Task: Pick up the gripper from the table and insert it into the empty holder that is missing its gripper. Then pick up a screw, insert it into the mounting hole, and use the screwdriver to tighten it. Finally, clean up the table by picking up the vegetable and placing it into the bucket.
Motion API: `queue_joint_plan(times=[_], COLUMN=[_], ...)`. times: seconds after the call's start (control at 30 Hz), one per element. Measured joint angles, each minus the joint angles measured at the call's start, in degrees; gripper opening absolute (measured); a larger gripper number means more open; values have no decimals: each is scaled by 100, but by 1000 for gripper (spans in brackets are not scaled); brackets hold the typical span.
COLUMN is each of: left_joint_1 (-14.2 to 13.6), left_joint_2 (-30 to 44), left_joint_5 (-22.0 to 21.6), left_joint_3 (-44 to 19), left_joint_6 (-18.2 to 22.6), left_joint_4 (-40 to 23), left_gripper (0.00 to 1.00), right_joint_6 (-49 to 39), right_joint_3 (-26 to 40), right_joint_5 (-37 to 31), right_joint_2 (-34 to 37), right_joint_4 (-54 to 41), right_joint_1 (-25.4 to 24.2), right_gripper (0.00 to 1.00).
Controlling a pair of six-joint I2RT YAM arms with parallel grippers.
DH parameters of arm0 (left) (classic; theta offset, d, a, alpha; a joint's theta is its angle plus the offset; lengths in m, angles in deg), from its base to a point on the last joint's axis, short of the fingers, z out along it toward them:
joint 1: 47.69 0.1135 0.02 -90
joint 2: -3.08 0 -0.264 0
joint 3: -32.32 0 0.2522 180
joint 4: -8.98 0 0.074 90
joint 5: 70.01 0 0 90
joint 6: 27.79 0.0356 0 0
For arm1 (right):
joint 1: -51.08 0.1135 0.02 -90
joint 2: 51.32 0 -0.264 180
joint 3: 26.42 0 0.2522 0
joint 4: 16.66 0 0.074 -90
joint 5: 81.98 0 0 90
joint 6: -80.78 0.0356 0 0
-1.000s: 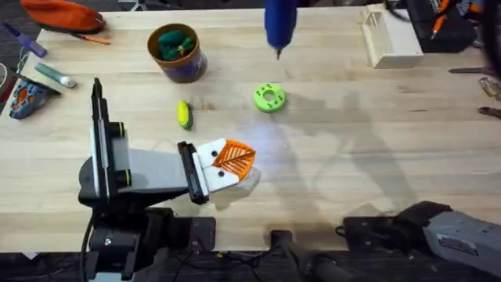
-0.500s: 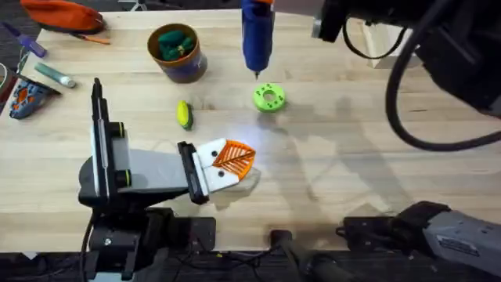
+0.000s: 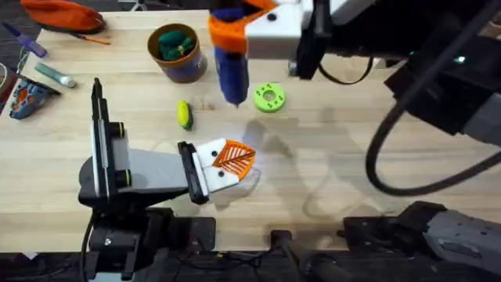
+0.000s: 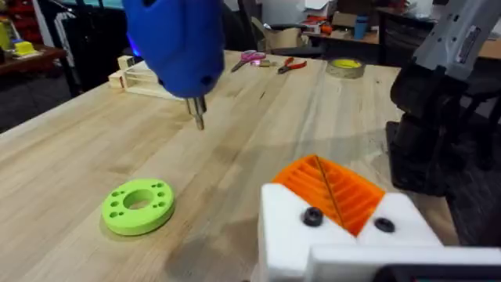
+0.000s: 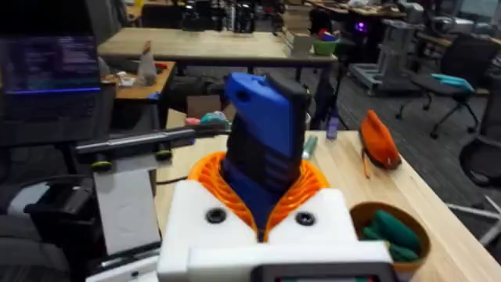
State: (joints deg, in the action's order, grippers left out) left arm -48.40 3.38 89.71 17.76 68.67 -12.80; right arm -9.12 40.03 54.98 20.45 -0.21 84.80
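The right gripper hangs over the far middle of the table, its orange fingers closed on the blue screwdriver; the tool points steeply down, its thin metal tip above bare wood, apart from the lime-green disc just to its right; in the left wrist view the tip stands clear of the board with open wood all round it.

The left gripper lies low near the front left, its two orange fingers pressed together with nothing between them, both white mounts showing a dark screw head; it reaches rightward, short of the table's middle.

The vegetable lies on the wood between the left gripper and the bucket, touching neither; the bucket stands far left of centre, well in from the far edge, with darker green lumps inside.

To the right of the disc the board is open wood as far as the scissors, pliers and tape near the right edge, crossed overhead by the right arm's dark cable; a pale wooden box sits near the far edge; an orange pouch and small tools crowd the far left corner.
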Motion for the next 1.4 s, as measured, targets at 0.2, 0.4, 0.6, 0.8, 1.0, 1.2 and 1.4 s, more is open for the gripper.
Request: queue_joint_plan(times=[0.2,0.4,0.6,0.8,1.0,1.2,1.4], left_joint_1=[0,0,0,0,0,0,0], left_joint_2=[2,0,1,0,0,0,0], left_joint_5=[2,0,2,2,2,0,2], left_joint_3=[0,0,0,0,0,0,0], left_joint_6=[0,0,0,0,0,0,0], left_joint_4=[0,0,0,0,0,0,0], left_gripper=[14,14,14,14,14,14,14], right_joint_6=[-29,-247,-350,-357,-359,-118,42], right_joint_3=[-20,-24,-68,-83,-88,-88,-88], right_joint_5=[29,41,72,89,666,1166,1191], right_joint_2=[-2,-1,-2,0,-2,-2,0], right_joint_4=[138,140,242,289,535,549,488], right_joint_1=[291,712,838,838,838,838,854], right_gripper=[26,26,26,26,26,26,26])
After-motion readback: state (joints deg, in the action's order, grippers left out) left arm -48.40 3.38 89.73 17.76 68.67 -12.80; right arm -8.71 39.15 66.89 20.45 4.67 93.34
